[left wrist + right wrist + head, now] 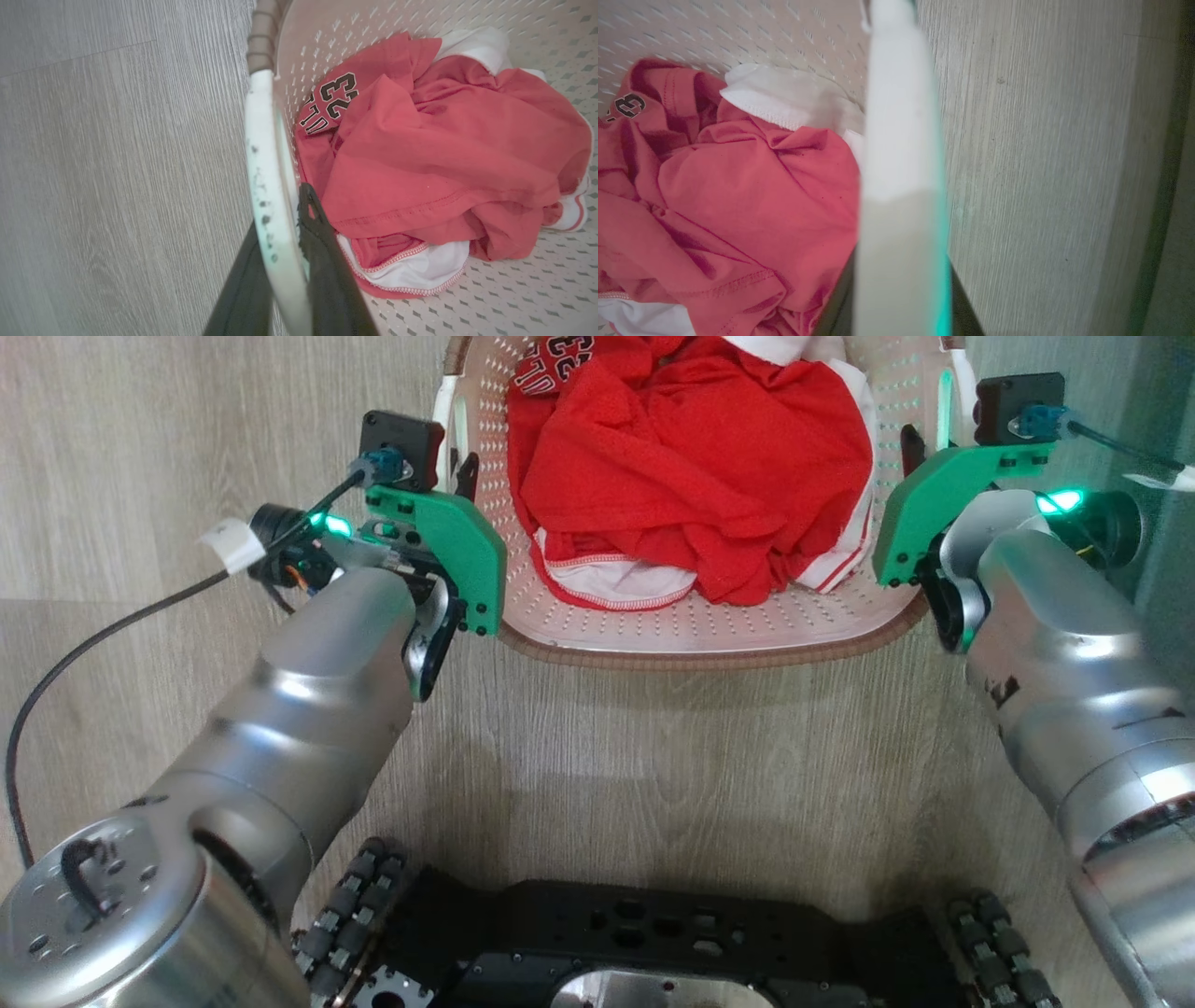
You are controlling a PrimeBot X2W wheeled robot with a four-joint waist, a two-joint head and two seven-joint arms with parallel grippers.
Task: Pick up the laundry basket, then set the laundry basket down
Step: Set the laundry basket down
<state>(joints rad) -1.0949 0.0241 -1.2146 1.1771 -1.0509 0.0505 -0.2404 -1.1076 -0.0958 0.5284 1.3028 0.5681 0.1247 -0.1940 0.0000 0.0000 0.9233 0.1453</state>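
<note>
Laundry basket (691,656): top centre of the head view, on or just above the wood-look floor (653,756); we cannot tell which. Red and white clothes (691,457) are heaped in the middle of it.

Left claw (464,476): at the basket's left edge in the head view. In the left wrist view its two dark fingers (313,224) straddle the white left handle (266,186), one inside the basket and one outside, pressed against it. We read this as a pinch.

Right claw (910,446): at the basket's right edge. The right wrist view is blurred, but dark slivers hug both sides of the right handle (901,140) at the bottom of the frame, so it looks pinched too.

Step in hand, as we judge it: carrying by both handles. To do it well:
- Move both arms together and at equal height, so the rim stays level.
- Hold the spacing between the claws constant, since the thin handles could twist or slip.
- Go slowly, as the cloth may shift.
- Lower until the base sits flat on the floor, and only then spread the fingers.
</note>
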